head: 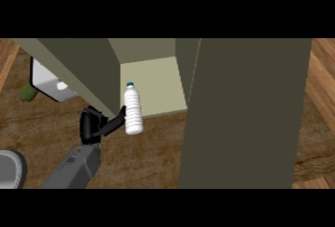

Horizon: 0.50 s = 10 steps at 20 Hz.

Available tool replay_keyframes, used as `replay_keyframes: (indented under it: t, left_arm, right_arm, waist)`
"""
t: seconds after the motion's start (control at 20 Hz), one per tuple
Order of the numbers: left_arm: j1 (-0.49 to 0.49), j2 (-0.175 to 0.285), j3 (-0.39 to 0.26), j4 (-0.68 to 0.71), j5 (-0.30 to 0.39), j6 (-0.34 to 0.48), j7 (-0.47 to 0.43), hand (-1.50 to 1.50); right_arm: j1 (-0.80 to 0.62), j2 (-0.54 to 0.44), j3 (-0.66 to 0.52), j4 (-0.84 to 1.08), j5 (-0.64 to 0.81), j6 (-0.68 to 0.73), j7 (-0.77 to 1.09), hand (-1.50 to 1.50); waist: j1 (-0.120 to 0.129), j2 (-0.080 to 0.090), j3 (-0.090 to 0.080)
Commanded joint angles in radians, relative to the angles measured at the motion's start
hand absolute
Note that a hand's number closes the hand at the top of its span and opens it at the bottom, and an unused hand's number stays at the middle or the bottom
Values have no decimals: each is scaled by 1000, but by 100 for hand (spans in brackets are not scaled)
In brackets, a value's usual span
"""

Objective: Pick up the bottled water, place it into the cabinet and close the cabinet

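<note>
- A grey round thing (8, 170) is peeking in at the far left edge, cut off by the frame.
- Above it, a small green lump (28, 93) is sitting on the wooden counter (150, 155), just beside a white boxy appliance (47, 80) (can't make out what either one is).
- The grey left forearm (75, 166) is coming up from the bottom edge, and the black left hand (95, 126) is reaching right, meeting the lower left side of the bottle (133, 111).
- Honestly can't tell how far open that hand is, or whether it's gripping the bottle or only touching it.
- The cabinet's (147, 48) left panel (85, 66) is slanting down just above the hand.
- The bottle is white with a blue-green cap (130, 84), which is pointing toward the cabinet. It's lying across the front edge of the pale shelf (160, 84), top half over the shelf and bottom end over the counter.
- To the right, the big dark door (248, 111) is standing open, covering most of that side.
</note>
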Motion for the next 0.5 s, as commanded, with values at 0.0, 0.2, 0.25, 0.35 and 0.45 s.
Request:
replay_keyframes:
  t: [0.0,0.2,0.25,0.35,0.45]
  left_arm:
    - [-267,-123,-41,-52,-6,-33,58,150]
    - [-251,-131,-41,-41,6,-99,33,150]
    - [-232,-155,-52,-34,5,-111,24,150]
    - [-251,-152,-46,-36,18,-139,43,150]
    - [-235,-166,-43,-47,39,-183,53,150]
  right_arm:
    - [11,-4,-3,-2,7,13,-1,-150]
    - [19,-13,-6,-32,19,10,10,-150]
    - [18,-24,-22,-34,-1,15,12,-150]
    - [26,-21,-14,-40,17,18,14,-150]
    - [38,-30,-32,-40,10,18,23,-150]
  waist:
    - [-19,-2,-8]
    - [19,-7,-9]
    - [26,-9,-9]
    - [38,-10,-9]
    - [60,-16,-8]
